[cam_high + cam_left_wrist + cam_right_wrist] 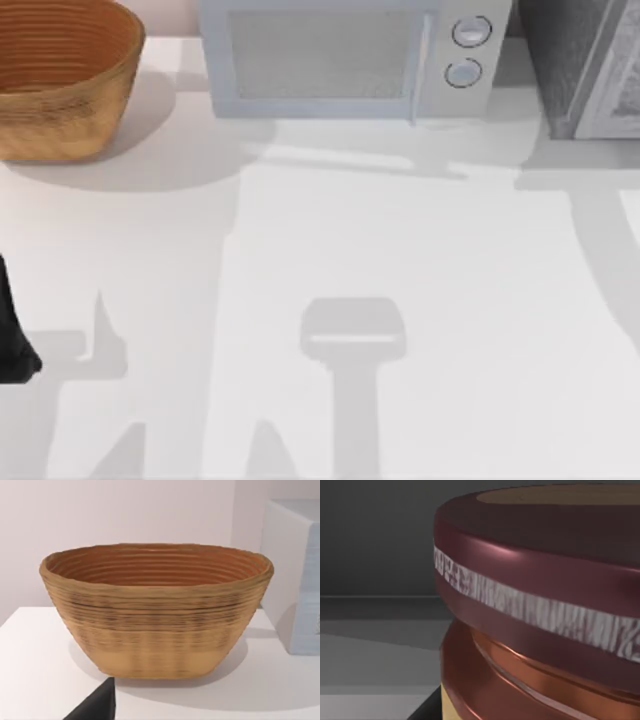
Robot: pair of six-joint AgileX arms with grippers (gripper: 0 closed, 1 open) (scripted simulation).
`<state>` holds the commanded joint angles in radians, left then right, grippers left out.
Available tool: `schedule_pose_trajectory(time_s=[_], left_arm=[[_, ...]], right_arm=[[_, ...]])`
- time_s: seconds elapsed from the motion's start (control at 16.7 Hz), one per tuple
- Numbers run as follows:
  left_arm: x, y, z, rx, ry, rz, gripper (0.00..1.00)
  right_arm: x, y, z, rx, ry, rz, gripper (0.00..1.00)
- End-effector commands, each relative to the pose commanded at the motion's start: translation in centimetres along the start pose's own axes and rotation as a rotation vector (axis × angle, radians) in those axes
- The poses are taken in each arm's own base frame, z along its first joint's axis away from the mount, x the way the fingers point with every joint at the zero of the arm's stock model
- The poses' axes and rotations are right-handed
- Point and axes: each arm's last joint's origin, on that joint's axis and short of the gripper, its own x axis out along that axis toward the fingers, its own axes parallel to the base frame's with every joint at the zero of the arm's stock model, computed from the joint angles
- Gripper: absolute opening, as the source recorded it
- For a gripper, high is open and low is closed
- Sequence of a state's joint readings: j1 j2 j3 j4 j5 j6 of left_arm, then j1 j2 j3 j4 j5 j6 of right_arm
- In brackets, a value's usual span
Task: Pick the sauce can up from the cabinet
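Top view: a woven tan wicker basket [60,75] sits at the table's far left corner, a white microwave with 2 round knobs [345,60] stands at the far middle, and the dark grey speckled cabinet with its pale framed door [585,65] occupies the far right corner. The white table [400,230] carries shadows of both arms. A black part of the left arm [12,340] sits at the left edge, near the front; whether its hand is spread or pressed together cannot be told. Left wrist view: the basket [155,625] stands upright, mouth upward, with the microwave's side [292,570] just beside it. Right wrist view: the sauce can, a short cylinder with dark maroon rim and band, coppery ring and tan lower label [545,610], is very close to the camera, upright with its axis vertical and its lid upward, against dark grey surfaces. The state of the right hand cannot be told.
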<state>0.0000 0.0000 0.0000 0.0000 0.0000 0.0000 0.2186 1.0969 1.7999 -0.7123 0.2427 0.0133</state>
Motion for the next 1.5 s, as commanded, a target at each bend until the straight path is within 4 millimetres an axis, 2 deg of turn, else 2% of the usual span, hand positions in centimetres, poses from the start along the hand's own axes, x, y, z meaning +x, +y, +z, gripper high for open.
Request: schedule_pose_trajectory(time_s=[0.18, 0.3, 0.72, 0.84, 0.96, 1.08, 1.2, 1.5], left_arm=[[0.0, 0.0, 0.0, 0.000, 0.000, 0.000, 1.00], [0.0, 0.0, 0.0, 0.000, 0.000, 0.000, 1.00], [0.0, 0.0, 0.0, 0.000, 0.000, 0.000, 1.00], [0.0, 0.0, 0.0, 0.000, 0.000, 0.000, 1.00], [0.0, 0.0, 0.0, 0.000, 0.000, 0.000, 1.00], [0.0, 0.0, 0.0, 0.000, 0.000, 0.000, 1.00], [0.0, 0.0, 0.0, 0.000, 0.000, 0.000, 1.00], [0.0, 0.0, 0.0, 0.000, 0.000, 0.000, 1.00]], right_arm=[[-0.8, -0.7, -3.9, -0.005, 0.022, -0.002, 0.00], [-1.4, -1.1, -7.8, -0.008, 0.045, -0.003, 0.00], [-3.5, -2.5, -26.0, -0.002, 0.079, 0.002, 0.00], [-3.9, -2.8, -30.3, 0.001, 0.058, 0.006, 0.00], [-4.1, -3.0, -33.7, 0.003, 0.033, 0.009, 0.00], [-4.1, -3.1, -36.1, 0.003, 0.011, 0.013, 0.00], [-4.0, -3.1, -37.5, 0.003, -0.002, 0.015, 0.00], [-4.0, -3.2, -37.9, 0.003, -0.006, 0.016, 0.00]])
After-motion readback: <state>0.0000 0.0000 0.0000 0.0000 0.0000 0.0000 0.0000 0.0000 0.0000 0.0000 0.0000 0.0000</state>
